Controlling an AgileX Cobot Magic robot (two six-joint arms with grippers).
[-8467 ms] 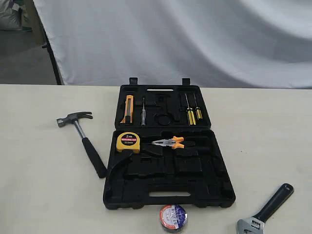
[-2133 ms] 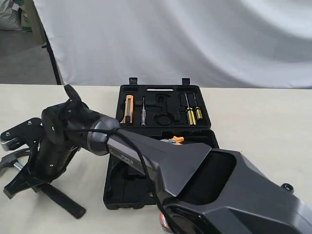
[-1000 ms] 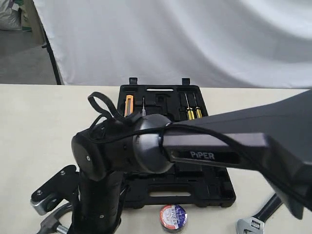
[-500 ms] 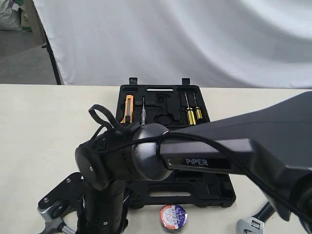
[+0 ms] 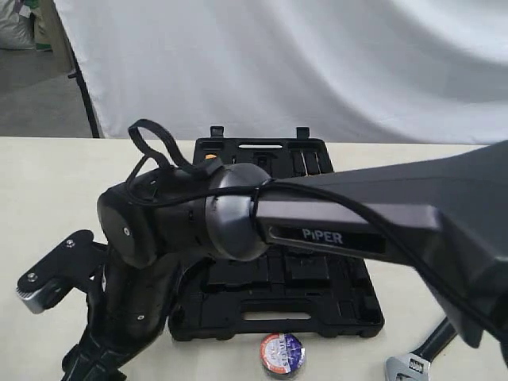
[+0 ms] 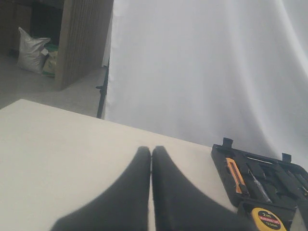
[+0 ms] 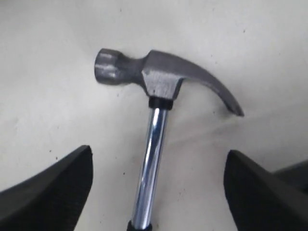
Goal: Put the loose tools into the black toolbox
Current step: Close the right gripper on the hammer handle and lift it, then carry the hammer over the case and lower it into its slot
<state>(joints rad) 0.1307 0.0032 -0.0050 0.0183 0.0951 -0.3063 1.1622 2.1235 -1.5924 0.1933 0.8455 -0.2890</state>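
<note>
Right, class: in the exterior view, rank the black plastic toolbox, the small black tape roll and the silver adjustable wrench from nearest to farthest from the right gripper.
1. the black plastic toolbox, centre; its lower-left corner is beside the right gripper.
2. the small black tape roll, bottom centre, below the toolbox.
3. the silver adjustable wrench, bottom right corner.
</note>
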